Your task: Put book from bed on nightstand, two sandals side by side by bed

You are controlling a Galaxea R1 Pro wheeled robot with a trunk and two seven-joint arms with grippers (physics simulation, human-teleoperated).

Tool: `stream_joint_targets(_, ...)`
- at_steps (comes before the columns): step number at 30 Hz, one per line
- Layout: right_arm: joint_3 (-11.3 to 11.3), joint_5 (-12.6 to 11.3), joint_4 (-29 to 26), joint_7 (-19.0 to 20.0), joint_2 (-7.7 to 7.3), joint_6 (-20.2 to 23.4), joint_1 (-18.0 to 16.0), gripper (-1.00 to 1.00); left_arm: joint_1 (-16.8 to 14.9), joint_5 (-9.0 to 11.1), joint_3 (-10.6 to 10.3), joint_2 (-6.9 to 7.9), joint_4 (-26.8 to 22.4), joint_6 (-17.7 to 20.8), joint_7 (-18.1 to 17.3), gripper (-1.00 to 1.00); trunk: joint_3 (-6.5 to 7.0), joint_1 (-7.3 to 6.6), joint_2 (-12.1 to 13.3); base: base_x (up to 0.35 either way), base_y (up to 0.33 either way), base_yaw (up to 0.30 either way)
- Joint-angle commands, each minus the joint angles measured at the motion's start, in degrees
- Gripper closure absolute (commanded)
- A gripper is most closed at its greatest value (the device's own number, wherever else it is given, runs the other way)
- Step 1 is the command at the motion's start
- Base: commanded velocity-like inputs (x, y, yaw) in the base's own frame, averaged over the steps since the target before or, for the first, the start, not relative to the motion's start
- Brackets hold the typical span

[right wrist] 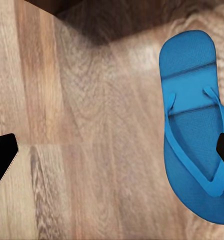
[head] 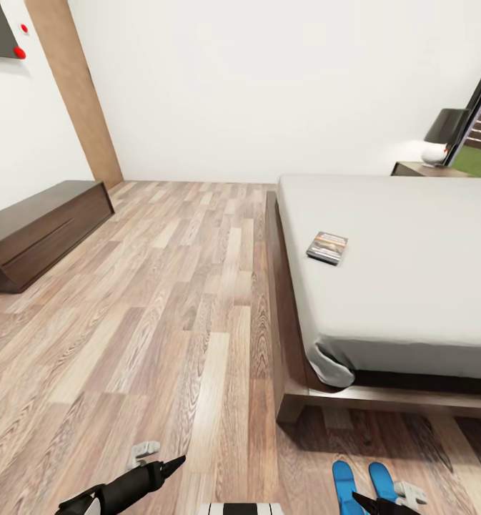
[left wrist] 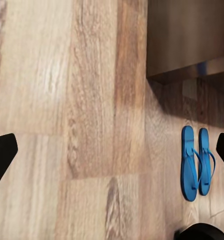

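book (head: 327, 247) on bed (head: 412, 286), 2 sandals (head: 365, 485) on floor (head: 169, 322)

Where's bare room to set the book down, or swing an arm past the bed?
Broad bare floor lies between the TV bench and the bed. The nightstand top is partly taken by a lamp. By the bed's foot corner, the sandals crowd the floor.
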Motion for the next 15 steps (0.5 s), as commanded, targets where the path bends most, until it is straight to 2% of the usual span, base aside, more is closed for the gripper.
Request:
stream_joint_targets(1,0.25,-0.59,0.07,0.18,0.00,0.09,-0.03,-1.00,-0.02,0.41,0.13,-0.01,0.01,0.60,-0.24,-1.00,0.19,-0.03,0.00,0.000,0.000,0.000)
stream_joint_targets(8,0.25,-0.59,0.07,0.24,0.10,0.09,-0.03,-1.00,-0.02,0.41,0.13,-0.01,0.01,0.60,-0.24,-1.00,1.74,-0.22,0.09,0.000,0.000,0.000)
stream_joint_targets(15,0.25,-0.61,0.07,0.25,0.10,0.09,-0.03,-1.00,-0.02,0.41,0.11,-0.01,0.01,0.60,-0.24,-1.00,2.99,-1.75,2.90,0.000,0.000,0.000)
